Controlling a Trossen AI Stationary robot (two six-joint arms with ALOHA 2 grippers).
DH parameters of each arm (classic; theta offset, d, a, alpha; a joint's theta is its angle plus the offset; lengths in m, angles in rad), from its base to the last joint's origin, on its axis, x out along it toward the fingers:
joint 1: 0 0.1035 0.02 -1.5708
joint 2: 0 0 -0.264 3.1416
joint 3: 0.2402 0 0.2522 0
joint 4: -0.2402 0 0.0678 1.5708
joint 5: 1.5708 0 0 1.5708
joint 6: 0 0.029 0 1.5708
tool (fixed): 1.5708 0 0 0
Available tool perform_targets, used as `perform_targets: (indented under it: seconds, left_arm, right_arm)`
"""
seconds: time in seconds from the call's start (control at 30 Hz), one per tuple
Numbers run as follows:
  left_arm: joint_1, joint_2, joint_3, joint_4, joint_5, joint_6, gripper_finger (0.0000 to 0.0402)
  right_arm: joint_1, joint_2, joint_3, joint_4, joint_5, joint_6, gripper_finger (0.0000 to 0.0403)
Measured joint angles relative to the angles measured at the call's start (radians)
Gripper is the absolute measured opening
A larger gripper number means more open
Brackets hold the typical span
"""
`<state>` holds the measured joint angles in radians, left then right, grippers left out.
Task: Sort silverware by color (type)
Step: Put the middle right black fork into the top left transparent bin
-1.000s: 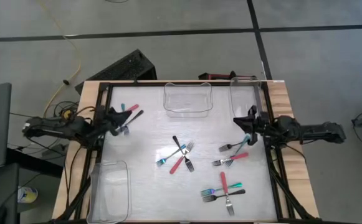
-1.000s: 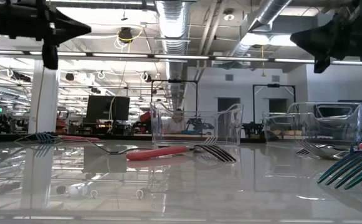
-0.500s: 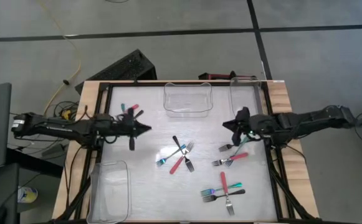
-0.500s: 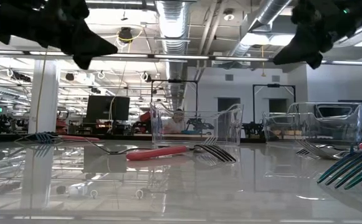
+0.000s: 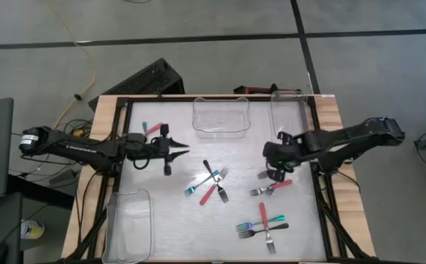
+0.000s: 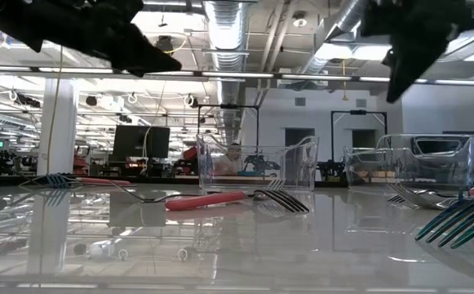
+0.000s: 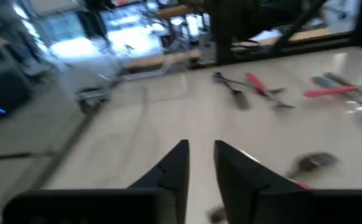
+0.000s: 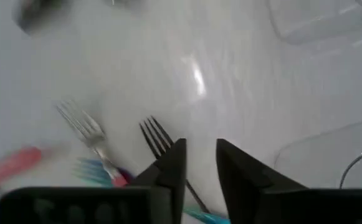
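While both arms hang above the table (image 5: 161, 220), nothing is held yet. L gripper (image 5: 185, 152) reaches in from the left side, jaws a narrow gap apart, empty, aimed at the centre pile (image 5: 211, 183): red, black & teal forks crossed over each other. R gripper (image 5: 271, 155) sits over the right cluster (image 5: 273, 180), jaws also slightly parted, empty, a fork's tines just beyond the fingertips (image 8: 174, 163) in the wrist view.

Other forks: a small group far-left (image 5: 151, 130) behind the L arm, and a near-right pile (image 5: 264, 224) w/ red, teal & dark handles. Three clear bins: far centre (image 5: 221, 117), far right (image 5: 287, 110), near left (image 5: 128, 224); all look empty.

Doing the step well, as I judge it: each arm should open wider, then come down on one handle only, picking the topmost fork of a pile so the crossed ones below don't drag along. Grip mid-handle, not the tines, and lift straight up before heading to a bin. One colour per bin, kept consistent.

Writing: none readable on bins, forks or arms.
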<state>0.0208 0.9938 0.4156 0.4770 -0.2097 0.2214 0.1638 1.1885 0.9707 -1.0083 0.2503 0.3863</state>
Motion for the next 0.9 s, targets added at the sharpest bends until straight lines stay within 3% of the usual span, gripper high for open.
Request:
perform_targets:
  seconds: [0.2, 0.33, 0.57, 0.73, 0.9]
  left_arm:
    - [0.000, 0.093, 0.081, 0.060, -0.110, -0.004, 0.0145]
    - [0.000, 0.154, 0.151, 0.053, -0.183, -0.005, 0.0187]
    - [-0.011, 0.179, 0.285, -0.091, -0.251, -0.081, 0.0232]
    - [-0.010, 0.176, 0.362, -0.299, -0.246, -0.151, 0.0236]
    - [-0.011, 0.176, 0.372, -0.352, -0.229, -0.176, 0.0236]
  right_arm:
    - [-0.002, 0.080, -0.069, 0.059, -0.002, -0.157, 0.0211]
    - [-0.034, 0.137, -0.120, 0.126, -0.083, -0.272, 0.0256]
    - [-0.054, 0.238, -0.174, 0.173, -0.164, -0.381, 0.0266]
    - [-0.053, 0.279, -0.199, 0.248, -0.203, -0.412, 0.0266]
    - [-0.053, 0.332, -0.204, 0.277, -0.202, -0.409, 0.0266]
